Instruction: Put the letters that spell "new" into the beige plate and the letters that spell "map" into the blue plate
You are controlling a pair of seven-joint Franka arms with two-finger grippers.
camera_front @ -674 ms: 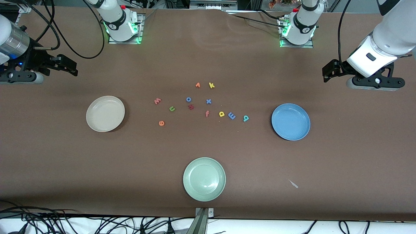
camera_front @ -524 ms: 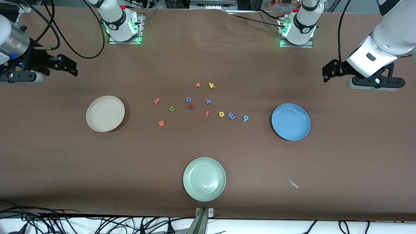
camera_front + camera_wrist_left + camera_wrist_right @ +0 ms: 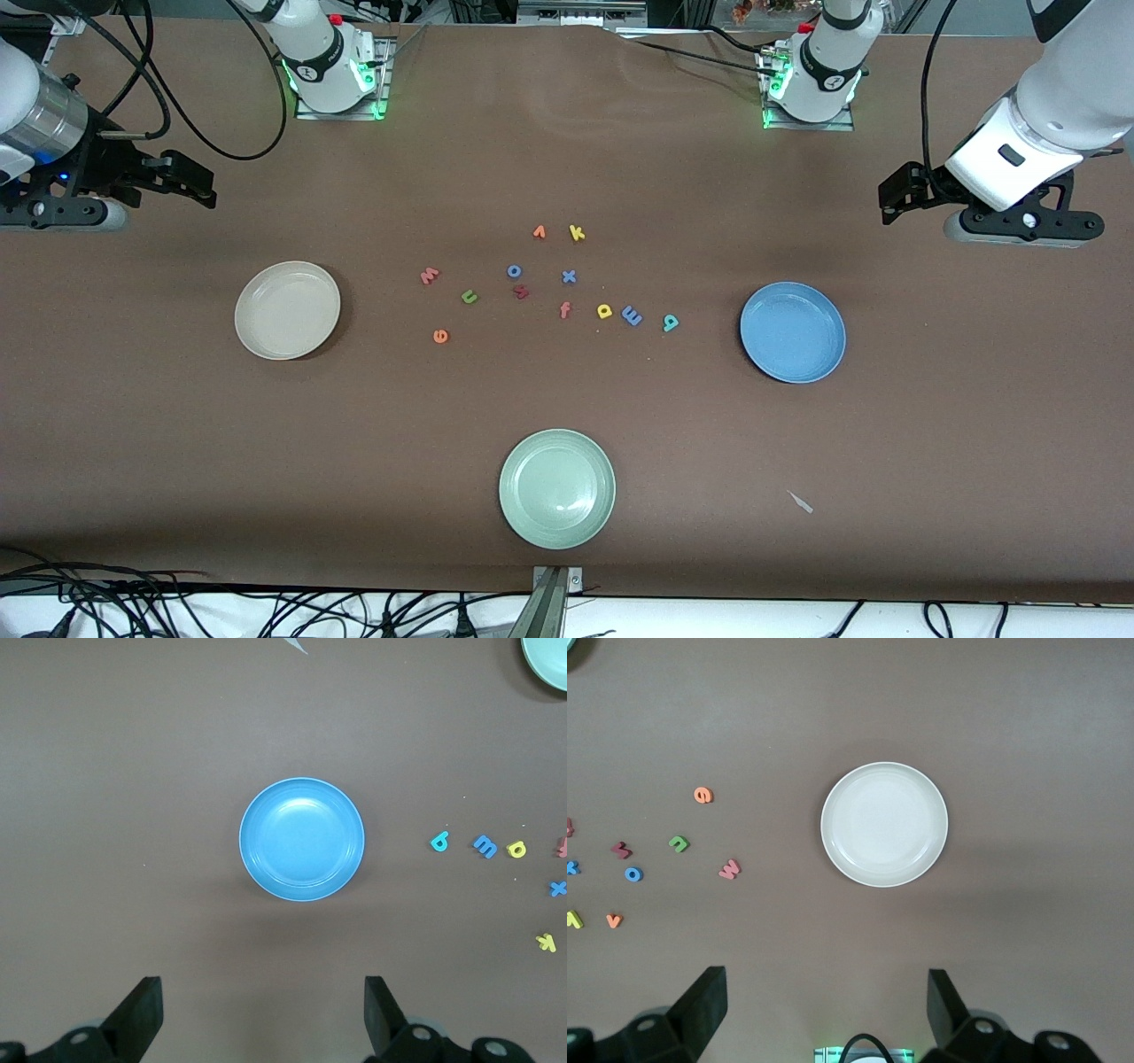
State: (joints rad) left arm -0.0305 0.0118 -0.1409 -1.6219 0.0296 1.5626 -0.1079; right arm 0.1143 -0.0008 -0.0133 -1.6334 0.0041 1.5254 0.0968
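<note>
The beige plate (image 3: 287, 310) (image 3: 884, 824) lies empty toward the right arm's end, and the blue plate (image 3: 793, 332) (image 3: 301, 839) lies empty toward the left arm's end. Between them on the table are the salmon "w" (image 3: 430, 276), green "n" (image 3: 469, 297) and orange "e" (image 3: 440, 336), then the yellow "p" (image 3: 604, 311), blue "m" (image 3: 632, 315) and teal "a" (image 3: 671, 322). My right gripper (image 3: 197, 182) (image 3: 827, 1005) hovers open and empty, up from the beige plate. My left gripper (image 3: 893, 193) (image 3: 263, 1010) hovers open and empty, up from the blue plate.
A pale green plate (image 3: 557, 488) sits near the front edge. Spare letters lie in the cluster: orange "v" (image 3: 539, 232), yellow "k" (image 3: 577, 233), blue "o" (image 3: 515, 271), blue "x" (image 3: 569, 276), a dark red letter (image 3: 521, 291), orange "f" (image 3: 564, 309). A small scrap (image 3: 801, 502) lies near the front.
The right gripper has shifted slightly toward the table's middle. The left arm, plates and letters have not moved.
</note>
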